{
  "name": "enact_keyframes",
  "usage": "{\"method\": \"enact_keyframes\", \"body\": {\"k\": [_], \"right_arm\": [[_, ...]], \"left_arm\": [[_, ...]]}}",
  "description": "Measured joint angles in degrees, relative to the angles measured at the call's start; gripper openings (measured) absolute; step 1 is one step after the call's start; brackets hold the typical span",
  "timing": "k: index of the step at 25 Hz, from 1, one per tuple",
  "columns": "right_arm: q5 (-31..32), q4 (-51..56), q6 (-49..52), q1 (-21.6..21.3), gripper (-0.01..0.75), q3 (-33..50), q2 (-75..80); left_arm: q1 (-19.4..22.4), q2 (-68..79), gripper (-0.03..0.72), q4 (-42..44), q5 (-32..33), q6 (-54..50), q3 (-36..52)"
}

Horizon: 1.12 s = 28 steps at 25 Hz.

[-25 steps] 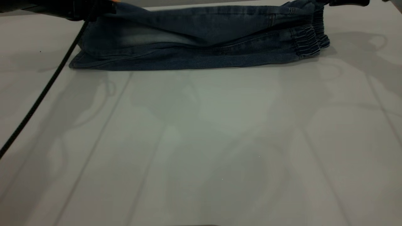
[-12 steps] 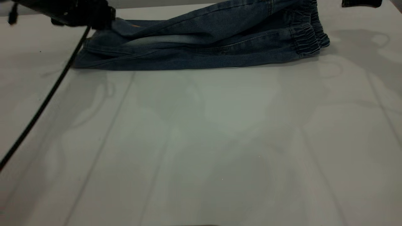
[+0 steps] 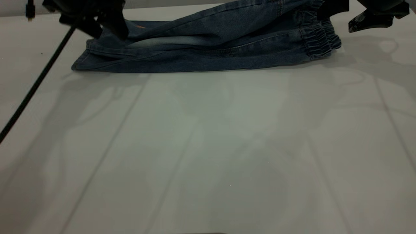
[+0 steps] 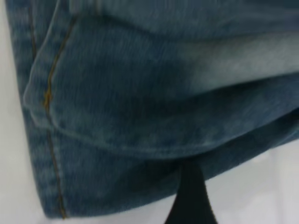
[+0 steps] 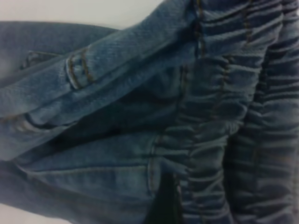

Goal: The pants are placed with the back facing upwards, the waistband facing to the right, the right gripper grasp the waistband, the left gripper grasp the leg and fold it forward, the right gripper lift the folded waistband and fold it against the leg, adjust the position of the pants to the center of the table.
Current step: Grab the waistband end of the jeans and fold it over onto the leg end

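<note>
Pants [image 3: 201,42] folded lengthwise along the far edge of the counter [image 3: 208,146] in the exterior view, waistband [image 3: 320,37] at the right end, leg hems at the left. Left tool [image 3: 109,24] above the leg [image 3: 107,45] at the pants' left end; its fingers stand wide apart. Right tool [image 3: 338,14] just beside the waistband's far right corner, one black finger [image 3: 367,20] out clear of the cloth, jaws spread, nothing held. Black cable [image 3: 35,81] slanting down across the counter's left side. Compared with half a second ago: right tool lower and closer to the waistband, left tool lower over the leg.

Left wrist view: stitched denim hem filling most of the picture, one dark finger [image 4: 190,196] showing under the cloth's edge against the pale counter.

Right wrist view: gathered waistband [image 5: 233,121] close up, belt loop [image 5: 77,70] beside it.
</note>
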Motion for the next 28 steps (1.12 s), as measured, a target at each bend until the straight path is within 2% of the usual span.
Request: {"method": "enact_keyframes", "body": {"k": [7, 13, 15, 17, 19, 22, 24, 26, 28], "right_arm": [[12.2, 14.9, -14.2, 2.1, 0.573, 0.0, 1.3], [13.7, 19.7, -21.9, 6.3, 0.573, -0.1, 1.3], [13.6, 20.3, -23.5, 7.2, 0.573, -0.1, 1.3], [13.6, 20.5, -24.2, 7.3, 0.573, -0.1, 1.3], [13.3, 20.5, -24.2, 7.0, 0.573, -0.1, 1.3], [13.2, 20.5, -23.9, 5.9, 0.573, -0.1, 1.3], [12.6, 20.5, -23.1, 4.7, 0.573, -0.1, 1.3], [11.3, 20.3, -21.3, 3.2, 0.573, -0.1, 1.3], [9.7, 20.2, -18.9, 1.0, 0.573, -0.1, 1.3]], "left_arm": [[-4.2, 0.9, 0.512, -7.5, 0.0, 0.4, -2.8], [-8.7, 6.5, 0.514, -11.4, -2.3, 0.7, -5.4], [-10.1, 9.0, 0.514, -12.3, -4.9, 0.7, -7.1], [-11.1, 11.7, 0.514, -12.4, -9.8, 1.2, -9.3], [-11.7, 14.9, 0.514, -12.7, -17.6, 4.1, -11.7], [-11.7, 17.9, 0.514, -13.1, -33.7, 10.6, -13.7], [-11.5, 17.6, 0.514, -13.6, -38.9, 12.9, -14.0], [-11.4, 15.7, 0.514, -14.7, -36.5, 13.4, -14.4], [-11.4, 13.8, 0.514, -15.2, -26.6, 13.4, -14.6]]}}
